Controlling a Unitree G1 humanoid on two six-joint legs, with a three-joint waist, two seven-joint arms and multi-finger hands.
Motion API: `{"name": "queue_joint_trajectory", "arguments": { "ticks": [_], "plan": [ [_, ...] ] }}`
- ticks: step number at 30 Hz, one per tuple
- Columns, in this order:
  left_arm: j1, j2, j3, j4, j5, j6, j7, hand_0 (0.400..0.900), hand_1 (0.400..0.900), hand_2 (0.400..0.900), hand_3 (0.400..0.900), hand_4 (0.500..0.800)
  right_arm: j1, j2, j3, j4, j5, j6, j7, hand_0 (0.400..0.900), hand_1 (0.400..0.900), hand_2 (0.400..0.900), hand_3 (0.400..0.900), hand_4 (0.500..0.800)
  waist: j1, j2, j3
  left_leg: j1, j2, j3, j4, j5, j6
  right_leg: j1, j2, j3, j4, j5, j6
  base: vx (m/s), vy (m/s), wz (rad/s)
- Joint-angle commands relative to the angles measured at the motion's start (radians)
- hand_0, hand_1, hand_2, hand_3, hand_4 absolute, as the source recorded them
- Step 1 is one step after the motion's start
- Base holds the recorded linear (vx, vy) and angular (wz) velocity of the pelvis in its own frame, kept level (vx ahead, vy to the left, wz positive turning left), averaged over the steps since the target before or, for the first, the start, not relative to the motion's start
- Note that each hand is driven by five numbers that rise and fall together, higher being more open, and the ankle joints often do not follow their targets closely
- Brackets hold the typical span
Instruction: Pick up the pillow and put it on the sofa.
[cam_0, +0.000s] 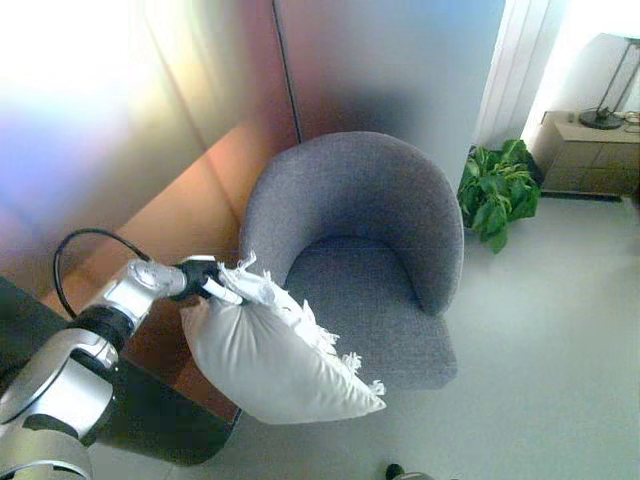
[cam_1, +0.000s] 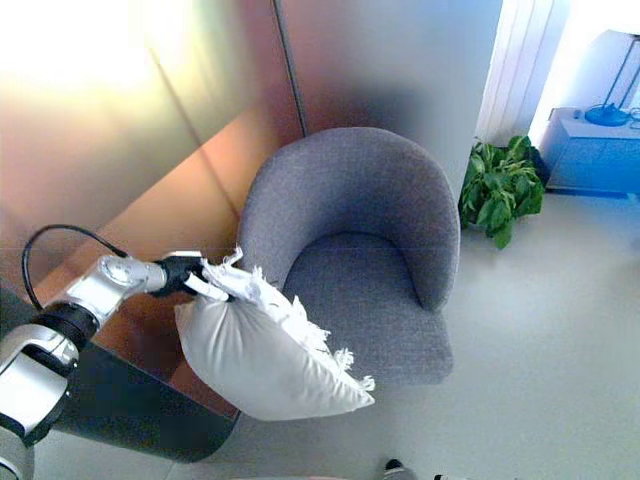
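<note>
A white pillow (cam_0: 270, 355) with a fringed edge hangs in the air from my left hand (cam_0: 205, 279), which is shut on its upper corner. The pillow hangs just left of and in front of a grey round-backed armchair (cam_0: 375, 225), overlapping the seat's front left edge in view. The chair's seat (cam_0: 365, 300) has nothing on it. In the right eye view the hand (cam_1: 190, 275) and pillow (cam_1: 262, 350) show the same. My right hand is not in view.
A green potted plant (cam_0: 498, 190) stands to the right of the chair. A low cabinet (cam_0: 590, 150) with a lamp (cam_0: 608, 100) is at the far right. A dark table (cam_0: 150, 410) is under my left arm. Wall panels stand behind the chair.
</note>
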Motion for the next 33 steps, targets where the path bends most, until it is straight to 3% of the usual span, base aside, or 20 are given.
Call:
{"name": "queue_joint_trajectory", "arguments": {
  "ticks": [1,12,17,26,27,28,33],
  "plan": [
    [-0.326,0.054,0.055,0.091,-0.053,-0.089,0.030,0.400,0.400,0.400,0.400,0.500,0.004,-0.008,0.001,0.058,0.044,0.016,-0.014,0.900,0.900,0.900,0.900,0.800,-0.018,0.027,-0.095,0.052,-0.071,0.065,0.022,-0.103,-0.013,-0.004,0.012,0.023,0.028,-0.046,0.098,0.04,-0.094,-0.18],
    [-0.354,0.001,0.031,0.093,-0.032,-0.070,0.056,0.400,0.400,0.400,0.400,0.500,0.040,0.004,-0.032,0.065,0.091,0.041,-0.022,0.900,0.900,0.900,0.900,0.800,-0.072,0.045,-0.096,0.051,-0.067,0.103,0.021,-0.107,-0.009,-0.029,0.022,0.067,0.023,-0.035,0.108,0.05,-0.083,-0.17],
    [-0.334,-0.038,0.039,0.088,-0.026,-0.022,0.062,0.400,0.400,0.400,0.400,0.500,0.055,0.004,-0.048,0.064,0.097,0.056,-0.037,0.900,0.900,0.900,0.900,0.800,-0.101,0.052,-0.091,0.051,-0.067,0.126,0.025,-0.110,-0.004,-0.042,0.027,0.090,0.025,-0.033,0.109,0.07,-0.073,-0.20],
    [-0.318,-0.116,0.064,0.115,-0.013,0.072,0.169,0.400,0.400,0.400,0.400,0.500,0.090,-0.026,-0.079,0.067,0.074,0.062,-0.049,0.900,0.900,0.900,0.900,0.800,-0.164,0.078,-0.070,0.033,-0.080,0.171,0.030,-0.110,0.001,-0.084,0.024,0.133,0.025,-0.022,0.118,0.03,-0.037,-0.20],
    [-0.317,-0.124,0.068,0.114,-0.024,0.081,0.190,0.537,0.537,0.537,0.537,0.582,0.094,-0.028,-0.080,0.067,0.072,0.053,-0.046,0.900,0.900,0.900,0.900,0.800,-0.169,0.081,-0.067,0.031,-0.081,0.175,0.031,-0.110,0.000,-0.087,0.023,0.137,0.024,-0.022,0.119,-0.02,0.024,-0.15],
    [-0.316,-0.130,0.074,0.109,-0.045,0.089,0.213,0.900,0.900,0.900,0.900,0.800,0.098,-0.030,-0.081,0.064,0.073,0.045,-0.043,0.900,0.900,0.900,0.900,0.800,-0.173,0.085,-0.064,0.028,-0.083,0.178,0.032,-0.110,-0.001,-0.090,0.021,0.140,0.023,-0.022,0.121,-0.02,0.025,-0.11],
    [-0.319,-0.144,0.085,0.114,-0.064,0.107,0.236,0.900,0.900,0.900,0.900,0.800,0.111,-0.022,-0.075,0.067,0.076,0.012,-0.035,0.900,0.900,0.900,0.900,0.800,-0.181,0.088,-0.062,0.027,-0.080,0.194,0.039,-0.113,-0.003,-0.089,0.021,0.145,0.022,-0.026,0.124,-0.02,-0.006,-0.06]
  ]
}}
